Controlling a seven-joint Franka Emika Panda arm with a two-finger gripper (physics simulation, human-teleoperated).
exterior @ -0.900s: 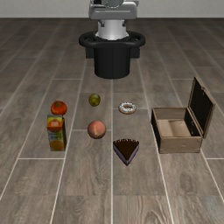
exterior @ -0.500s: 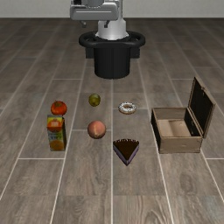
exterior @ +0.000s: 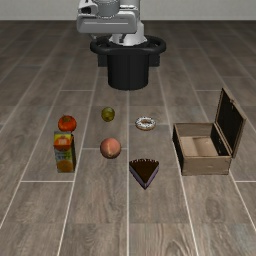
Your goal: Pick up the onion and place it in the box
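The top edge cuts off the arm, so the upper links are out of view. A grey-white block juts toward the exterior view's left above the black base. This block looks like the gripper, but I cannot tell whether it is spread or pressed together. It hangs high over the base, well apart from everything on the floor.

The onion is a pinkish-orange ball lying on the wooden floor, touched by nothing. It looks round, so no long axis and no pointing end can be made out (stem and root are too small to see).

A juice carton stands near the onion on the exterior view's left, with a tomato just behind the carton. A small olive-green fruit lies behind the onion. A ring-shaped pastry lies to the right of that fruit, and a dark wedge of cake lies in front of the onion toward the right.

The box sits well apart on the exterior view's right. Its lid stands upright on the far-right side, and part of its inside is hidden by the near wall.
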